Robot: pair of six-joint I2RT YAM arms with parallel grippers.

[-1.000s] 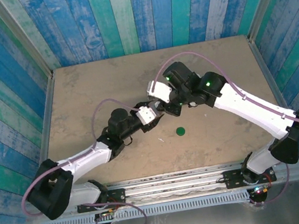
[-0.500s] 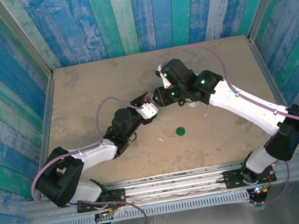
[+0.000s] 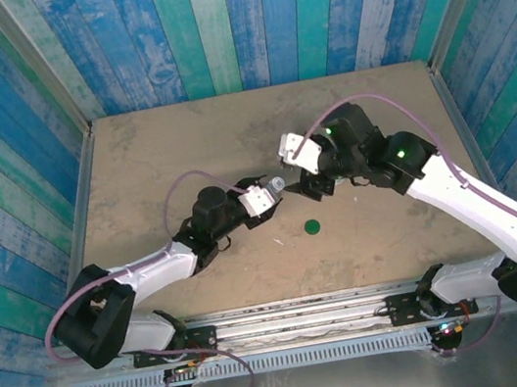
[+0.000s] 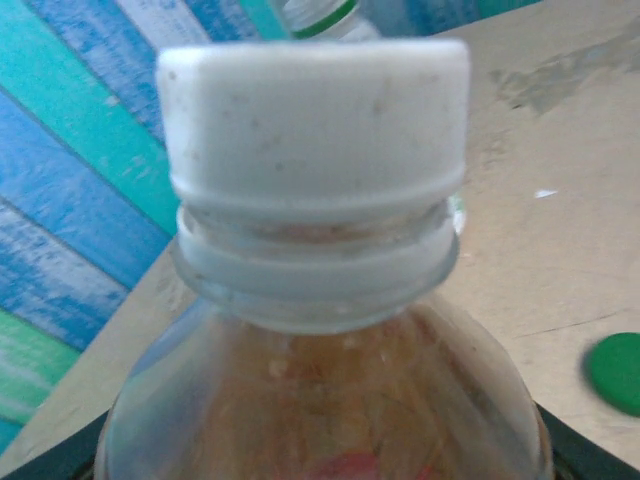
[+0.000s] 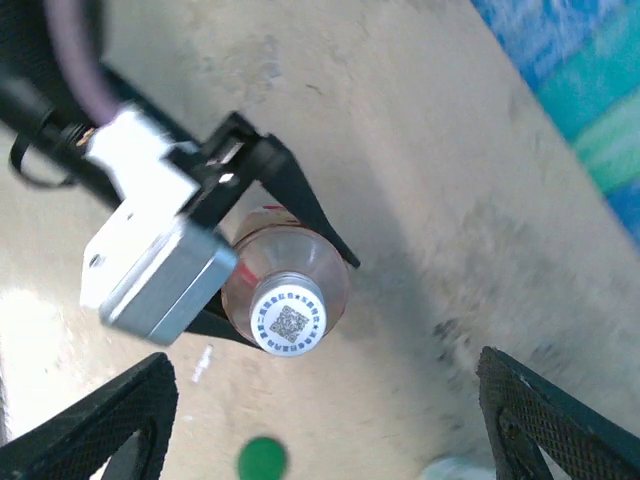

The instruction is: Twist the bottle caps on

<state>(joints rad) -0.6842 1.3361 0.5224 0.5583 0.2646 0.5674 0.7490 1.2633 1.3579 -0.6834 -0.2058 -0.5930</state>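
Observation:
My left gripper (image 3: 273,191) is shut on the clear bottle (image 5: 322,262) of amber liquid and holds it above the table. Its black fingers (image 5: 300,190) clasp the bottle's body. The white cap (image 5: 290,320), printed with a code, sits on the bottle's neck and looms large in the left wrist view (image 4: 315,110). My right gripper (image 5: 320,420) stands open just off the cap, with nothing between its fingers. The green cap (image 3: 312,227) lies flat on the table in front of both grippers. A bit of a second bottle (image 4: 325,15) with a green band shows beyond the cap.
The tan table (image 3: 181,147) is walled by blue and green painted planks (image 3: 229,19) at the back and sides. The right arm (image 3: 436,184) reaches in from the right, the left arm (image 3: 161,264) from the left.
My right gripper has opened, let go of the white cap and drawn back to the right. The left gripper still holds the bottle in about the same place.

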